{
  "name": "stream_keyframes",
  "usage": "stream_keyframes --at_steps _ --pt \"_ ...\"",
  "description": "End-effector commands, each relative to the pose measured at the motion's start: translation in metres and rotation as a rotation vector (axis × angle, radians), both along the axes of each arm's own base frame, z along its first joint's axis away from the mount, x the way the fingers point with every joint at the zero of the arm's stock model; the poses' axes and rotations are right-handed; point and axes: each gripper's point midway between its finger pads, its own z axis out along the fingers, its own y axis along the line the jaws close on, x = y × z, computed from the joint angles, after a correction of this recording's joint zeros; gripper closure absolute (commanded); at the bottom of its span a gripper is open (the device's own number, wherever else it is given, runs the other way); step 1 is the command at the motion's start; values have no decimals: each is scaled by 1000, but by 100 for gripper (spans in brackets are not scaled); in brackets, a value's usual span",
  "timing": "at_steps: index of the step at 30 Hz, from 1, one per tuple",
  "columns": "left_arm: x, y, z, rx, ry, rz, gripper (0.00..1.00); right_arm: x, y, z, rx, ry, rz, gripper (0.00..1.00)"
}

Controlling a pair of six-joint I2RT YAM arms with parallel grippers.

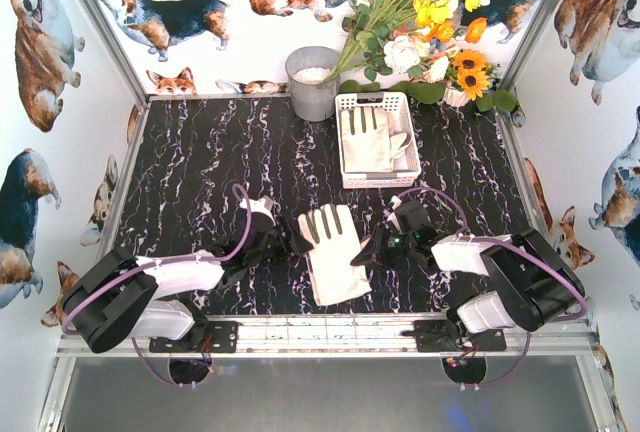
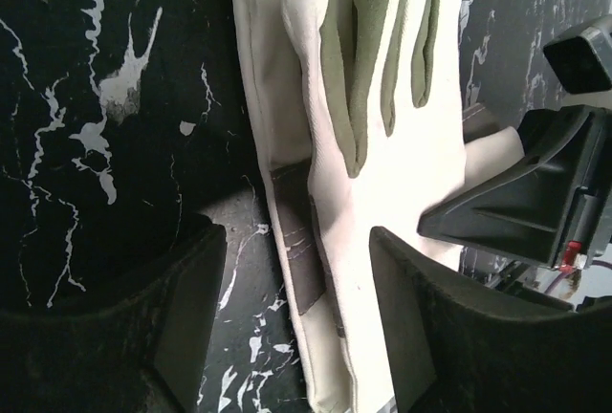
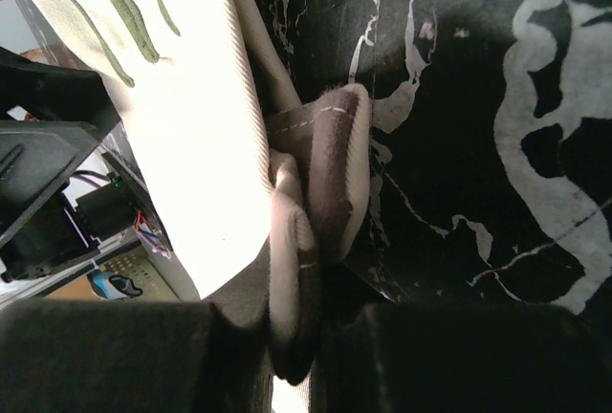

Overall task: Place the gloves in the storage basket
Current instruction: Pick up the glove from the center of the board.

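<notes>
A cream-white glove with dark grey finger panels lies flat at the near middle of the table, and a second glove's edge shows beneath it in the left wrist view. My left gripper is open at its left side, its jaws straddling the gloves' edge. My right gripper is shut on a folded part of the glove at its right side. The white storage basket stands at the back middle, with gloves lying inside it.
A grey metal bucket stands left of the basket. A bunch of flowers leans over the back right corner. Walls with dog prints enclose the black marbled table on three sides.
</notes>
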Motion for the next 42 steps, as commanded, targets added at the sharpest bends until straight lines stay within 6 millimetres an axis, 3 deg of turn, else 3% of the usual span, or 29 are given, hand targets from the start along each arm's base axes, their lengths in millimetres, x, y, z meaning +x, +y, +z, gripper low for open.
stream_keyframes --at_steps 1,7,17,22,25,32,37,42 --pt "3 -9 9 -109 -16 21 47 -2 -17 -28 -126 27 -41 100" --pt "-3 -5 -11 -106 19 29 58 -1 -16 -27 -121 26 -44 100" --pt "-1 3 -34 -34 8 36 64 -1 -15 -25 -116 22 -39 100" --pt "-2 2 -38 -43 -10 20 67 -1 -16 -26 -117 22 -39 100" --pt "-2 -3 -38 -59 -22 -1 75 0 -15 -25 -113 20 -40 100" --pt "5 -9 -21 -85 -91 -28 100 5 -10 -8 -69 -42 -29 100" --pt "8 -15 4 -118 -163 -44 100 10 -3 23 -11 -119 -13 100" --pt "14 -14 36 -113 -233 -32 100 14 -8 66 -5 -237 -12 100"
